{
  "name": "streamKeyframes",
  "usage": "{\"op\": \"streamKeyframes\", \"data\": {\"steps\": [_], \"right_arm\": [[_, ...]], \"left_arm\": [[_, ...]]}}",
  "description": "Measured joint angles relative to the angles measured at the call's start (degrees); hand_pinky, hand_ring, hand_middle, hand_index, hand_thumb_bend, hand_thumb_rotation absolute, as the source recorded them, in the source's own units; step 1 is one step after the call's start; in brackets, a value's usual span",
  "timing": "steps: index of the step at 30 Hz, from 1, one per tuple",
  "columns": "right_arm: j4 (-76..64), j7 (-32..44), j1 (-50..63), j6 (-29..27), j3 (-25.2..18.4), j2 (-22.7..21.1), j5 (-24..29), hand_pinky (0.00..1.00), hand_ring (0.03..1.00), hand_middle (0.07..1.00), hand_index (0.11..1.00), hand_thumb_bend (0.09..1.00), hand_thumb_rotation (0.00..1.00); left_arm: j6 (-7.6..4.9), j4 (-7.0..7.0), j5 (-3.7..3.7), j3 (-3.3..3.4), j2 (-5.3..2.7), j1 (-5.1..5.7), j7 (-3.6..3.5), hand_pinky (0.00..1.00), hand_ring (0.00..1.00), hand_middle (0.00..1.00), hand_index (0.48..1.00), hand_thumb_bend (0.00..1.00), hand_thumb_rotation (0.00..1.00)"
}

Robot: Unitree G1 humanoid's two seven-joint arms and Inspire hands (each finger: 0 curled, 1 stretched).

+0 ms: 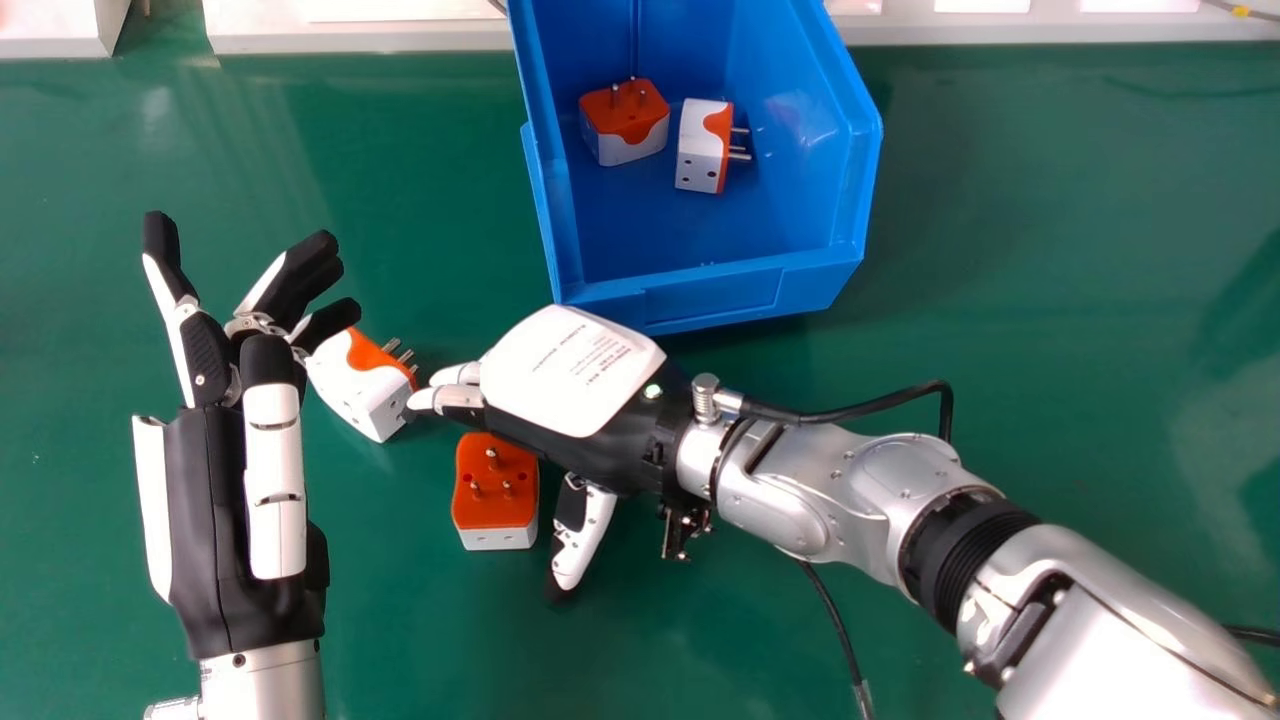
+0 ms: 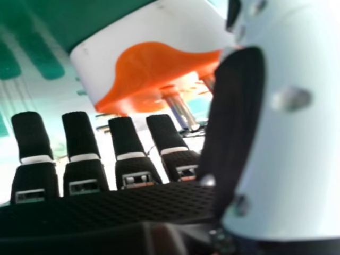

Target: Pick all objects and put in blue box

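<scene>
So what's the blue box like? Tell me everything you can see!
The blue box looks like shiny, hard plastic. It stands on the green table, top open, its far end running past the head view's edge. Its near wall has a rectangular panel. Two white-and-orange plugs rest inside, apart: one with pins up, the other with pins pointing right. The right hand is by its near left corner; I can't tell if they touch.

The left hand (image 1: 208, 500) pointed forward, fingers spread and loosely bent. The right arm (image 1: 870, 490) slanted in from the right; the right hand (image 1: 575, 375) was back-up, fingers extended leftward, thumb apart.
</scene>
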Motion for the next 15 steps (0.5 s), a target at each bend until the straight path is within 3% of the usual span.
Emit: {"op": "streamKeyframes", "data": {"steps": [15], "right_arm": [[2.9,-2.23,-1.45,1.82,2.1,1.81,-0.49,0.65,0.749,0.802,0.803,0.926,0.13]], "left_arm": [[-0.05,0.03,0.04,0.07,0.08,0.0,0.0,0.76,0.82,0.81,0.781,0.5,0.88]]}}
